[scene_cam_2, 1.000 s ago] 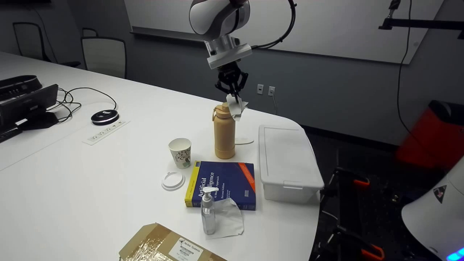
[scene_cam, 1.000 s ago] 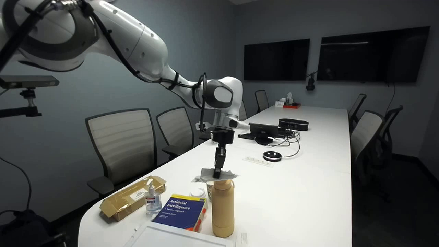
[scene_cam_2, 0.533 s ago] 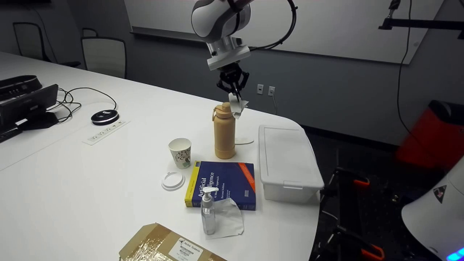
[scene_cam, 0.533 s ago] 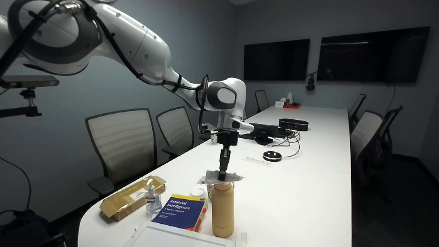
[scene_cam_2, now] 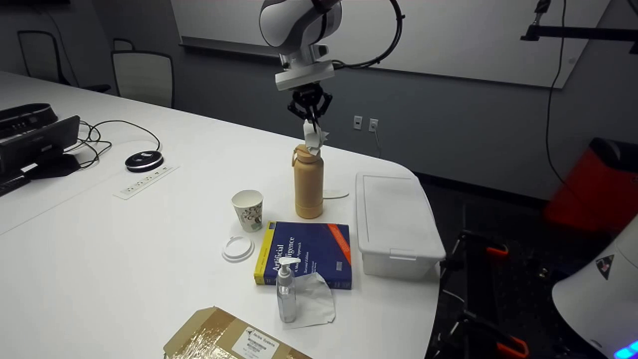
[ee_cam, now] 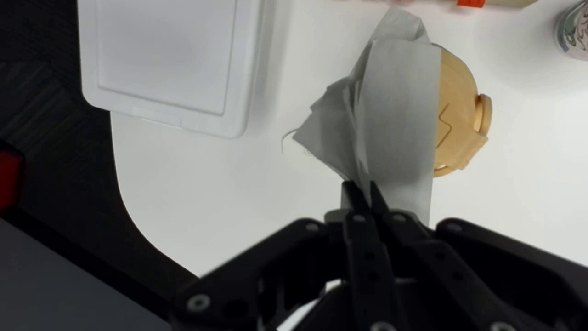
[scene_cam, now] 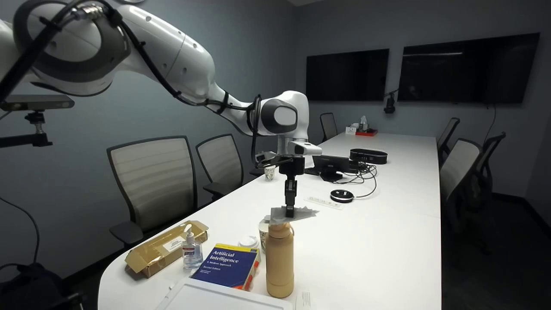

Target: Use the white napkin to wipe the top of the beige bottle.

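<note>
The beige bottle (scene_cam: 280, 263) stands upright on the white table and also shows in an exterior view (scene_cam_2: 309, 187). My gripper (scene_cam: 290, 212) is shut on the white napkin (scene_cam: 279, 215), pointing down over the bottle. In an exterior view the napkin (scene_cam_2: 312, 138) hangs from my gripper (scene_cam_2: 314, 124) and overlaps the bottle's cap. In the wrist view the fingertips (ee_cam: 363, 191) pinch the napkin (ee_cam: 399, 115), which hides the left part of the bottle top (ee_cam: 457, 105). I cannot tell whether the napkin touches the cap.
A lidded white bin (scene_cam_2: 396, 214) stands beside the bottle. A blue book (scene_cam_2: 311, 254), paper cup (scene_cam_2: 248, 212), white lid (scene_cam_2: 238, 249) and sanitizer pump bottle (scene_cam_2: 286, 294) lie nearby. Another white paper sheet (scene_cam_2: 318, 301) and a cardboard box (scene_cam_2: 224, 339) are farther off.
My gripper has moved sideways with the napkin, from the bin side of the cap to above the cap, and has risen slightly. The bottle has not moved.
</note>
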You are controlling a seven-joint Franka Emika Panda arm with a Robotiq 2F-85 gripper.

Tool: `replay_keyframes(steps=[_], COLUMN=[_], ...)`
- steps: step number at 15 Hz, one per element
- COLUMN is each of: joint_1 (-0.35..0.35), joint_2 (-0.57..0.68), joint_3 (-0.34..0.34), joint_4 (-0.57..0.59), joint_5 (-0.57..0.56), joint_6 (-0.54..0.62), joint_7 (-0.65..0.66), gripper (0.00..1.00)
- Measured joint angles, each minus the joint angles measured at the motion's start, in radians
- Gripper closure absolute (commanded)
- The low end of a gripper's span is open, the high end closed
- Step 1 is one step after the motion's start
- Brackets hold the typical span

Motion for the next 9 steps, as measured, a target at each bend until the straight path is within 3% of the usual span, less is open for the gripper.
replay_keyframes(steps=[9], joint_1=[0.001], joint_2=[0.070], joint_3=[0.040], joint_4=[0.078], joint_5=[0.001], joint_6=[-0.024], joint_7=[-0.006], gripper=[0.99])
